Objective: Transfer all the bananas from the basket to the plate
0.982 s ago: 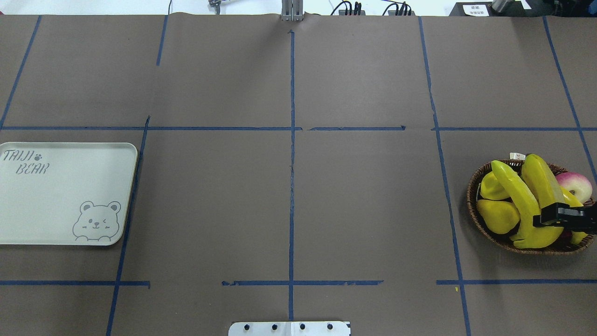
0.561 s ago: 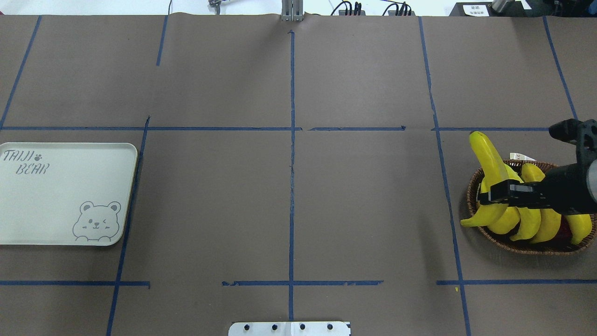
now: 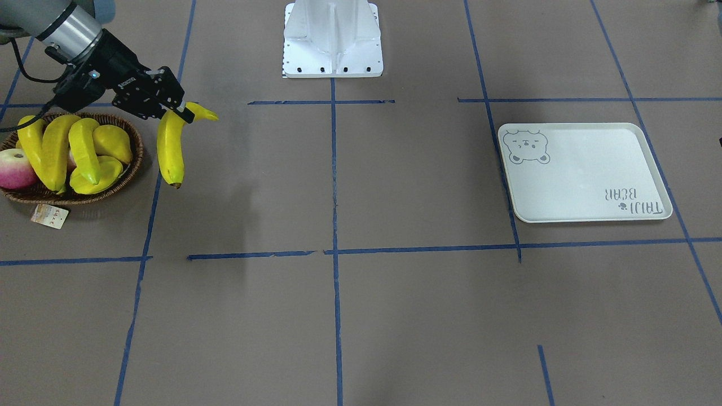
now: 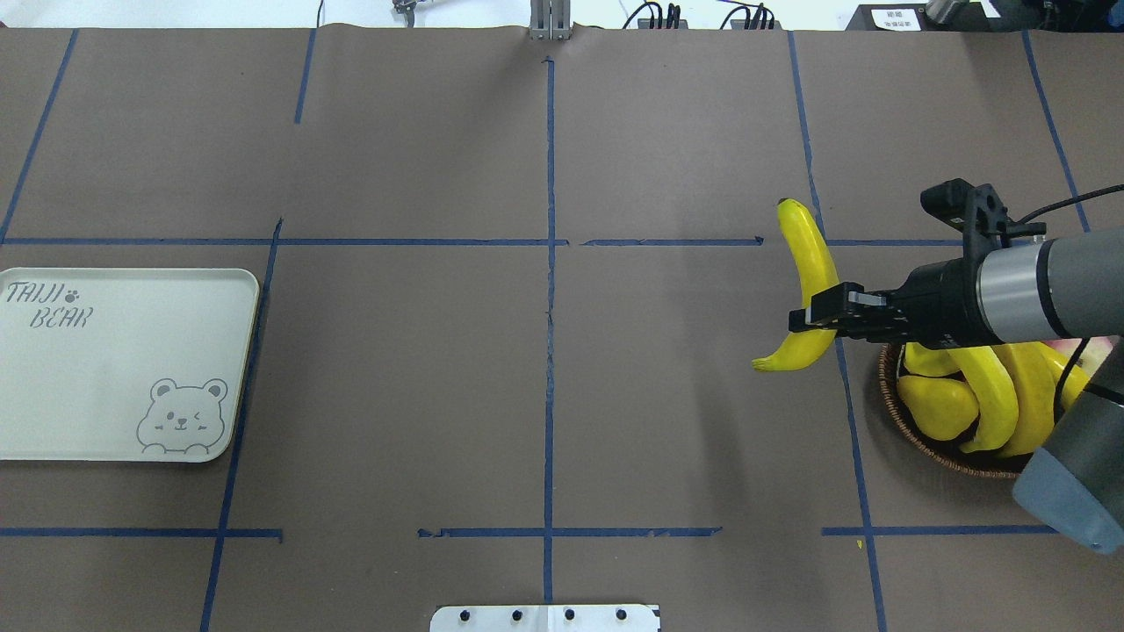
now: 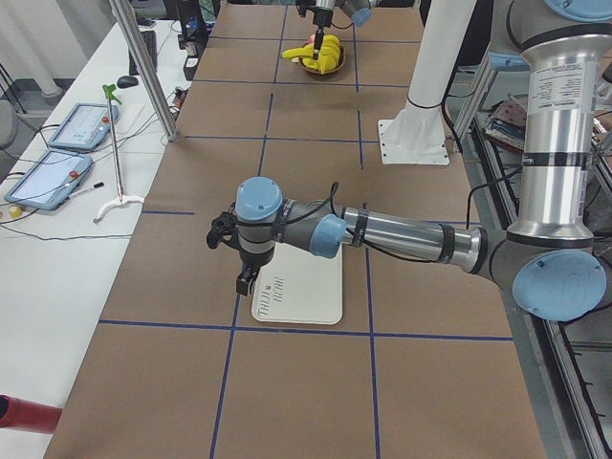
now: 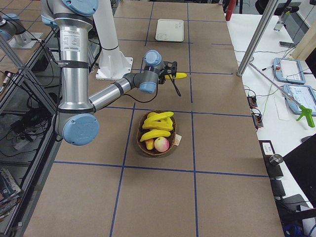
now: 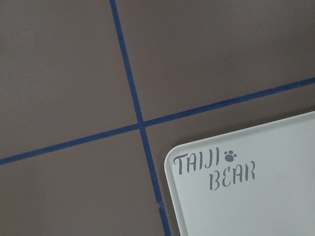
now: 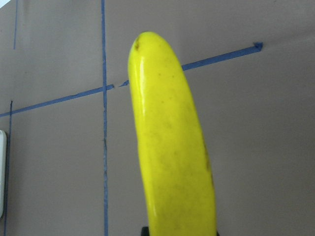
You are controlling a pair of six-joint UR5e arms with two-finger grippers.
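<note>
Basket [image 3: 79, 199]: three bananas [image 3: 56, 149], other fruit [image 3: 113, 144].
My right gripper [image 4: 812, 318]: clenched on a fourth banana [image 4: 812, 263] just beside the basket.

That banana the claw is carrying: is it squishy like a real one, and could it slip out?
Probably stiff: the banana shows no sag though the right claw pinches it only near the stem end. Its glossy skin looks slippery, so it might swivel in that grip. Likely light, since such an off-centre pinch holds it up.
</note>
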